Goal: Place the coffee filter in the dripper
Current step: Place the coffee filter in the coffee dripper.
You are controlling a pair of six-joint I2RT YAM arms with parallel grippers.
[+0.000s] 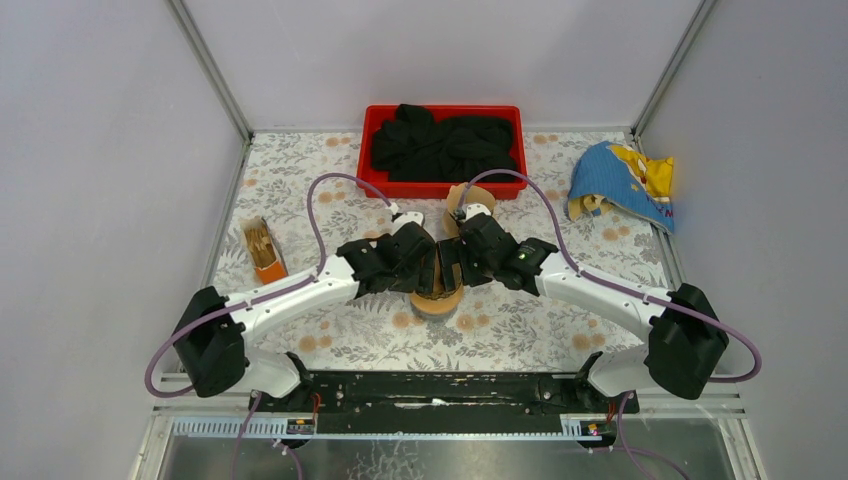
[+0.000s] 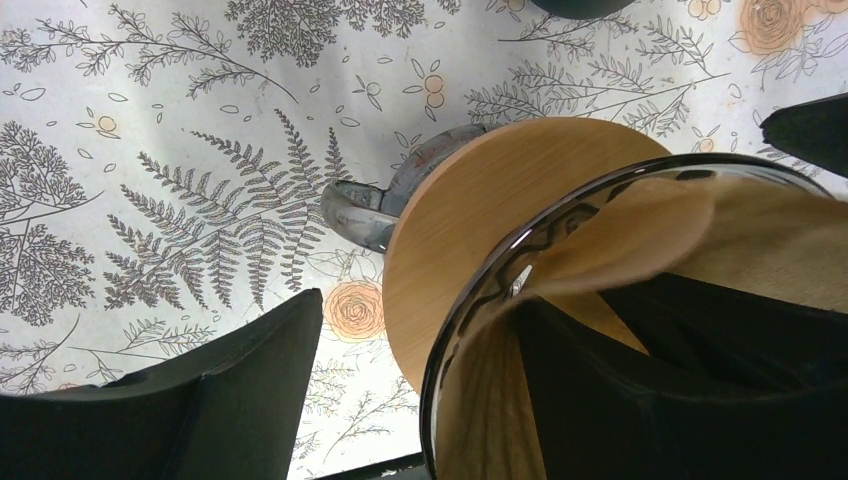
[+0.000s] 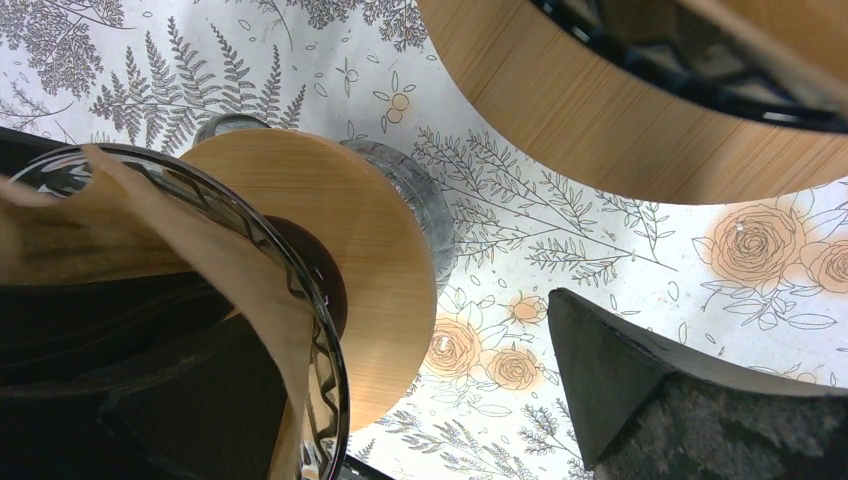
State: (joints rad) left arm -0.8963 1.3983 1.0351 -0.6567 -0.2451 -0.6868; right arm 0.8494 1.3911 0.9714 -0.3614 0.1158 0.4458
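Note:
The glass dripper [image 1: 438, 300] with a round wooden collar [image 2: 470, 200] stands on the flowered table in front of both arms. The brown paper coffee filter [image 2: 640, 230] lies inside its cone, against the glass wall, and also shows in the right wrist view [image 3: 130, 220]. My left gripper [image 1: 425, 262] is open and straddles the dripper's rim [image 2: 470, 300], one finger inside on the filter, the other outside and apart from the glass. My right gripper [image 1: 455, 258] is open and straddles the opposite rim [image 3: 310, 300] the same way.
A red bin [image 1: 378, 120] of black cloth stands at the back. A blue and yellow cloth [image 1: 620, 180] lies back right. A small orange box of sticks [image 1: 262, 250] lies at left. A second round wooden piece [image 3: 620, 110] sits just behind the dripper.

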